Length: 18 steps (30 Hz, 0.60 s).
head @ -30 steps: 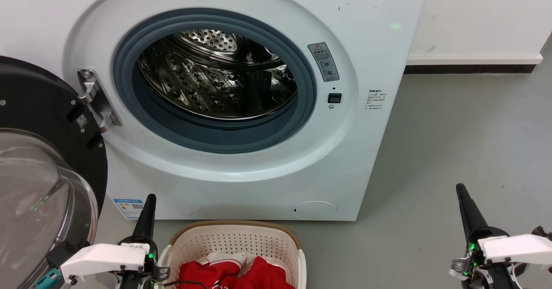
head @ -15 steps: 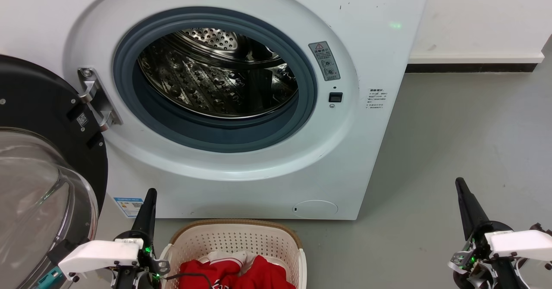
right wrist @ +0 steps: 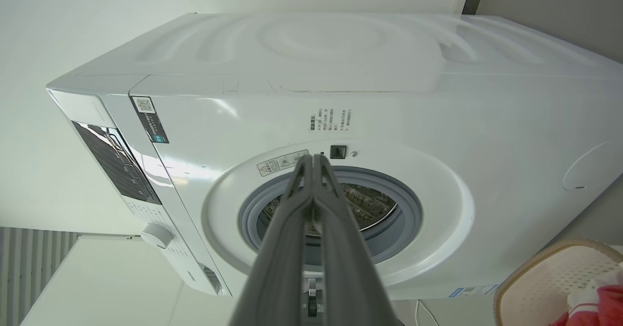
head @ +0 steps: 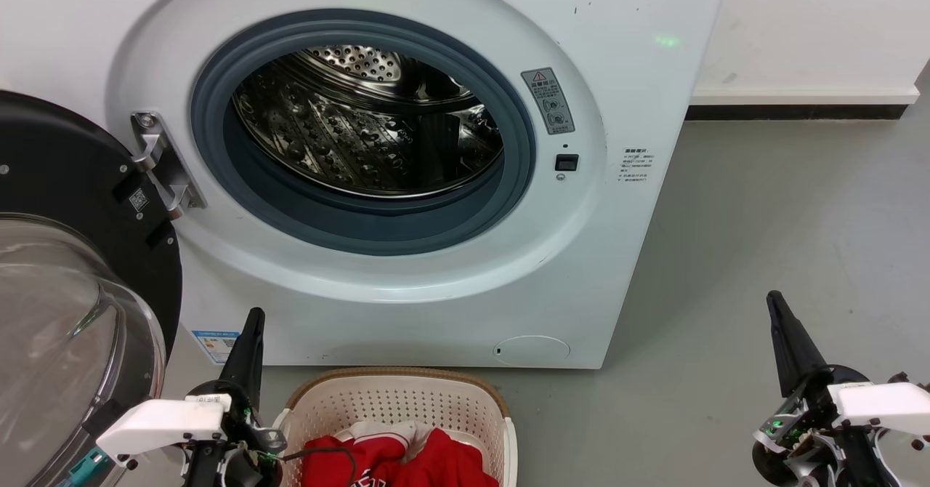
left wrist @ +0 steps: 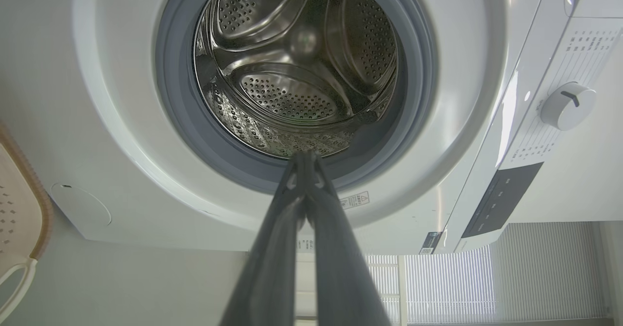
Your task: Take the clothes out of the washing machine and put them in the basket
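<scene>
The white washing machine (head: 617,94) stands before me, its black-rimmed glass door (head: 65,312) swung open at the left. Its steel drum (head: 363,123) holds no fabric that I can see, also in the left wrist view (left wrist: 297,73). The red clothes (head: 399,461) with white parts lie in the cream basket (head: 396,400) on the floor in front of the machine. My left gripper (head: 253,316) is shut and empty, just left of the basket. My right gripper (head: 772,299) is shut and empty over the floor at the lower right. Both fingertip pairs touch in the wrist views (left wrist: 304,155) (right wrist: 313,158).
Grey floor (head: 785,218) stretches right of the machine to a white wall with a dark skirting (head: 792,115). The open door crowds the left side beside my left arm. A control dial (left wrist: 567,106) sits on the machine's top panel.
Both grippers have risen slightly in the head view, fingers still shut. The clothes and basket lie as before.
</scene>
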Available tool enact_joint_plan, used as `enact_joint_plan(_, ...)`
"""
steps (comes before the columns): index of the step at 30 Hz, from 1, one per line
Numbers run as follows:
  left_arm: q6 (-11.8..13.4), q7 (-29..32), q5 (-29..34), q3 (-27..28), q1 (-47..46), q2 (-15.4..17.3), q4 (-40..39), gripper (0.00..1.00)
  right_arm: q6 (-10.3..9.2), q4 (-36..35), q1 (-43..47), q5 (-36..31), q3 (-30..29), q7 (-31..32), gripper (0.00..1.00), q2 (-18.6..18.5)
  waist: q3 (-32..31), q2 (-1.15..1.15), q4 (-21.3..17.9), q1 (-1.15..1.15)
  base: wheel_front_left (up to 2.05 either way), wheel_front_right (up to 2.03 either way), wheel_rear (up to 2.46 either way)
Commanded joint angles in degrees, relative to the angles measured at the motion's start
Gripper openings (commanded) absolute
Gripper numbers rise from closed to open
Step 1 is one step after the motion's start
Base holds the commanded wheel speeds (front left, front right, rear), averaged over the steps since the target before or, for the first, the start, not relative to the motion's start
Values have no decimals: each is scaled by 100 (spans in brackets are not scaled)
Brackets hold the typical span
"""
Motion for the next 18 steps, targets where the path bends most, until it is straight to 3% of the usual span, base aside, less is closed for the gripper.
enact_joint_plan(1, -27, 55, -144, 29, -57, -3, 14, 0, 0, 23, -89, 156, -12, 49, 0, -26, 4, 0, 2, 0, 0, 0, 0)
enact_joint_plan(18, -30, 57, -152, 27, -57, -3, 12, 0, 0, 23, -85, 167, -12, 47, 0, -26, 6, 0, 3, 0, 0, 0, 0)
